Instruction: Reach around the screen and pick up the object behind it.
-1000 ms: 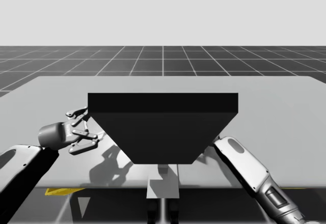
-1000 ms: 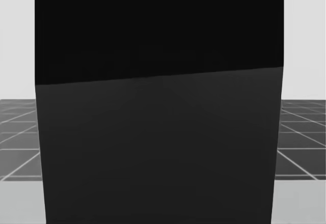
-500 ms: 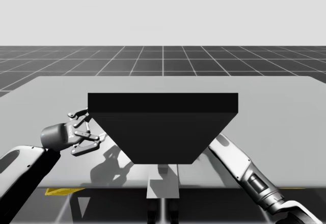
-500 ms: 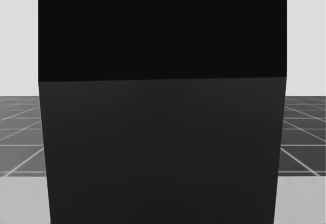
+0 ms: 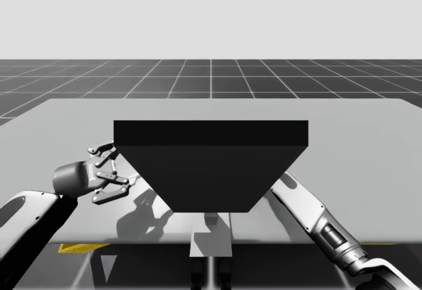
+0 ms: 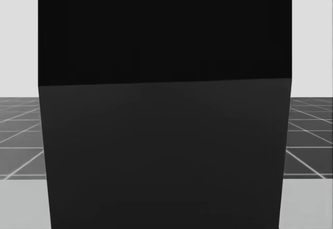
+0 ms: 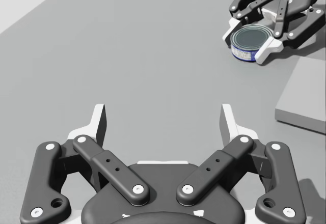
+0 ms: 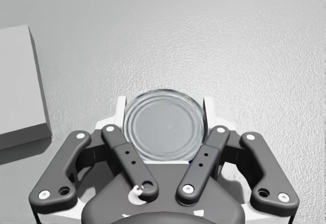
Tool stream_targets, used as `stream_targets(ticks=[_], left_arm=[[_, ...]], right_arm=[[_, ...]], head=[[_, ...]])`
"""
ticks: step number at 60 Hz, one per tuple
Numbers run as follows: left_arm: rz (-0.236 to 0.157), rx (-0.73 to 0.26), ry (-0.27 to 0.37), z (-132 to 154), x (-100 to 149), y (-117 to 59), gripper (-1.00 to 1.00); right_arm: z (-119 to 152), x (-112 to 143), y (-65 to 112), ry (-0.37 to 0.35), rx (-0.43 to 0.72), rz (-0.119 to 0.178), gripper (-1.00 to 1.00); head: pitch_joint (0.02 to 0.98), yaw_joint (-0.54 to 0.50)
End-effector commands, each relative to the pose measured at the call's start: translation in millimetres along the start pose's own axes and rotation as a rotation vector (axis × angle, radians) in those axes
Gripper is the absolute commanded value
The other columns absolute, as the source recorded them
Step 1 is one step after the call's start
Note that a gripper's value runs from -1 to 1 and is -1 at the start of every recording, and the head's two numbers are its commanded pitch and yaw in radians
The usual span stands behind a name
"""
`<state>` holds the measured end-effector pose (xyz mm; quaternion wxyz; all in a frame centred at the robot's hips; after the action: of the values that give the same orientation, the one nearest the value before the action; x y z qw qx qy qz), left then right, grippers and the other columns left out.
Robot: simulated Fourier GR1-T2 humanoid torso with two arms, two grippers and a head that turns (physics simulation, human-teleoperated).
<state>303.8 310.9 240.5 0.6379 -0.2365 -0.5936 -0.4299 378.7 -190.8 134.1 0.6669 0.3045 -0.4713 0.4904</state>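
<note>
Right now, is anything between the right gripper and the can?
Nothing visible. The right gripper is past the screen, and the can sits between its fingers, which look pressed against it from both sides.

Reached right arm point(image 5: 310, 212) deeper behind screen point(image 5: 211, 171); turned head, levelling the screen's shade line in head view; shifted left gripper point(image 5: 120, 163) slightly lower.

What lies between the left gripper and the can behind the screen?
Bare table, as the left wrist view shows: nothing stands between the open left gripper and the can ahead of it.
</note>
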Motion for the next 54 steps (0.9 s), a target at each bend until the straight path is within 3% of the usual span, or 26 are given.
stream_targets(ticks=[1,9,24,34,45,54], left_arm=[[-0.003,-0.077,-0.002,2,0,-4.6,-1.00],[0.001,-0.061,-0.011,5,1,-2.5,-1.00],[0.006,-0.047,-0.015,5,2,0.5,-1.00],[0.008,-0.041,-0.015,6,2,1.4,-1.00],[0.007,-0.030,-0.020,7,3,2.7,-1.00],[0.007,-0.019,-0.028,8,3,4.4,-1.00]], right_arm=[[16,-24,-3.1,0.044,-0.077,-0.051,1.00],[52,-18,-16.9,0.005,-0.166,-0.051,1.00],[116,-8,-30.3,-0.056,-0.303,-0.010,1.00],[138,-6,-34.3,-0.057,-0.367,0.015,1.00],[157,-1,-36.7,-0.081,-0.450,-0.006,1.00],[179,24,-42.5,-0.165,-0.560,0.015,1.00]], head=[[0.170,-0.01],[0.166,-0.01],[0.161,-0.02],[0.158,-0.02],[0.156,-0.02],[0.158,-0.02]])
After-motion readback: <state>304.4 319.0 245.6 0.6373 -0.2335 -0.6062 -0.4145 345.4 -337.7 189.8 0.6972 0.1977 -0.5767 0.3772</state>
